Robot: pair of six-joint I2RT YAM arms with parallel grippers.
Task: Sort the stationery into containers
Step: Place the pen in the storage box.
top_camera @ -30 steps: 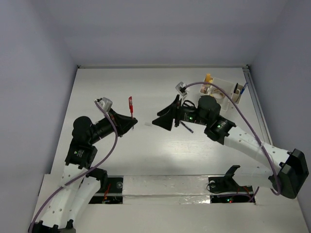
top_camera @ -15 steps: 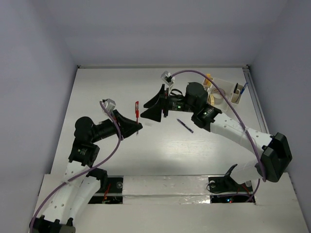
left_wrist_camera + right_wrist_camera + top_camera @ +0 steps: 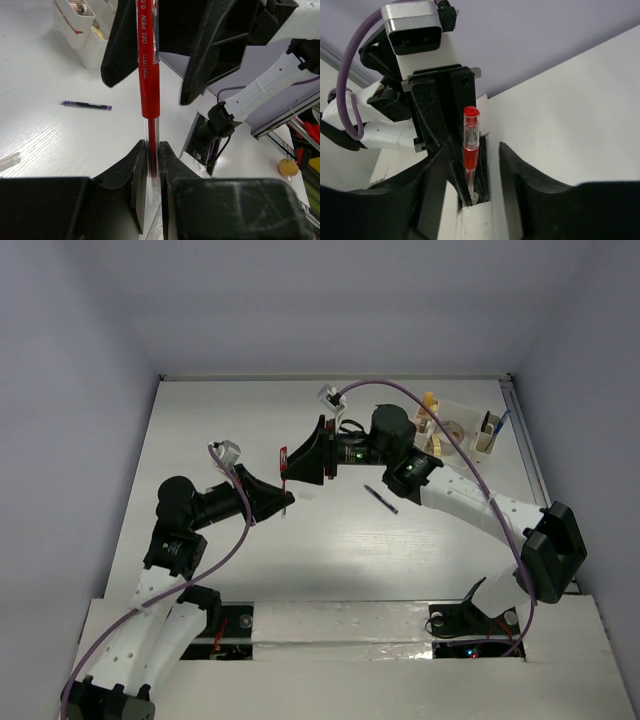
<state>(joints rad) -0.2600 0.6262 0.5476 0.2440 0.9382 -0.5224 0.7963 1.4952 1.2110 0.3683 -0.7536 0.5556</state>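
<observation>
I have the left gripper (image 3: 151,150) pressed tight on the lower, clear end of the red pen (image 3: 149,75), and the pen stands upright out of its jaws with the capped end up, lifted off the table (image 3: 230,420) near the middle of the workspace. From the left wrist camera I read "GEL PEN" printed along the red barrel. The right gripper (image 3: 472,150) faces the left one head-on, and its jaws are spread, one finger on each side of the pen's upper half. In the right wrist view I see a gap between each of those fingers and the barrel, so I judge that they straddle the pen without pinching it. The two wrists are close together, almost nose to nose in the overhead view. The cream-white organizer (image 3: 97,47) sits toward the far right of the table, well apart from both grippers, behind the right arm's elbow. In its compartments I can make out a yellow block (image 3: 428,400) and a beige tape roll (image 3: 447,430); the rest is too small for me to name. A dark blue pen (image 3: 380,498) lies flat on the table between the organizer and the grippers, touching neither.
</observation>
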